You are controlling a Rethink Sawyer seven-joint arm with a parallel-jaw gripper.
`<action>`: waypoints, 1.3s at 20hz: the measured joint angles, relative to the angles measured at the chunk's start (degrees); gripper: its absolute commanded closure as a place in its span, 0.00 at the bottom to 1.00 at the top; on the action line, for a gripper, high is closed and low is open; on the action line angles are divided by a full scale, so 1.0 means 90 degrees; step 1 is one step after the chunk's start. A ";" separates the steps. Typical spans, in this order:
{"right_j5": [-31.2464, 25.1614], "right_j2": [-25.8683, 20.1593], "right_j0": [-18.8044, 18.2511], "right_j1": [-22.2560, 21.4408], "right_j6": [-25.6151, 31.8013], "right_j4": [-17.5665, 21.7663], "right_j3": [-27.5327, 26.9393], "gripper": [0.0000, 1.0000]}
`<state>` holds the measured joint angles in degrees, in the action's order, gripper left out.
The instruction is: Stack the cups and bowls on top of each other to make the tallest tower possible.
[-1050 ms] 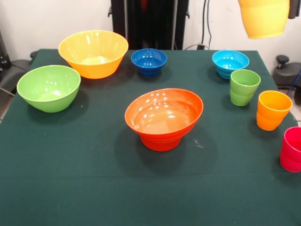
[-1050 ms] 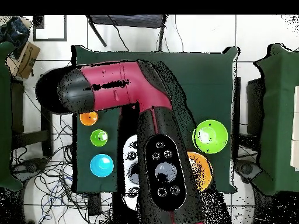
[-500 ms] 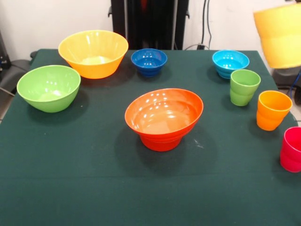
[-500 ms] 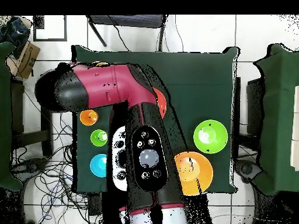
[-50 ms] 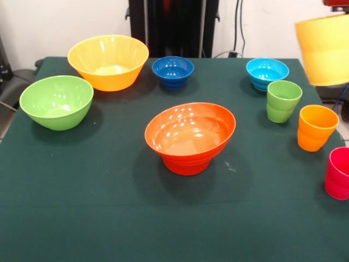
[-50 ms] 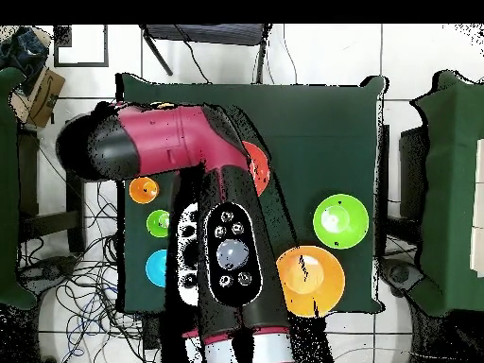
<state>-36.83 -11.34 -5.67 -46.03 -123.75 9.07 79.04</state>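
Yellow cup [image 5: 325, 49] held aloft at the right edge, above a worktop [image 5: 109, 180] of bowls and cups.

In the front view the cup hangs in the air, its top meeting a sliver of red at the frame's upper corner; the claw itself is out of sight, so its grip cannot be told. Below the raised cup stand the light blue bowl [image 5: 266, 72], green cup [image 5: 283, 100], orange-yellow cup [image 5: 317, 126] and pink-red cup [image 5: 338, 172]. Well to the side sits the tower [image 5: 190, 136], a wide orange bowl on a smaller one. Farther off are the dark blue bowl [image 5: 172, 71], large yellow bowl [image 5: 108, 61] and green bowl [image 5: 56, 101]. Overhead, the arm [image 6: 180, 151] covers much of the worktop.
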 measured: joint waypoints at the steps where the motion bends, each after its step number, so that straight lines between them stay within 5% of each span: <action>1: -0.0060 0.0028 -0.0056 -0.0011 0.0000 0.0005 -0.0028 1.00; 12: -0.1178 0.0182 -0.0634 -0.0036 0.0000 0.0053 -0.0839 1.00; 26: -0.1949 0.0011 -0.1238 0.0893 0.0000 0.0088 -0.2230 1.00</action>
<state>-54.37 -11.24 -16.81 -38.00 -123.75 9.87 58.97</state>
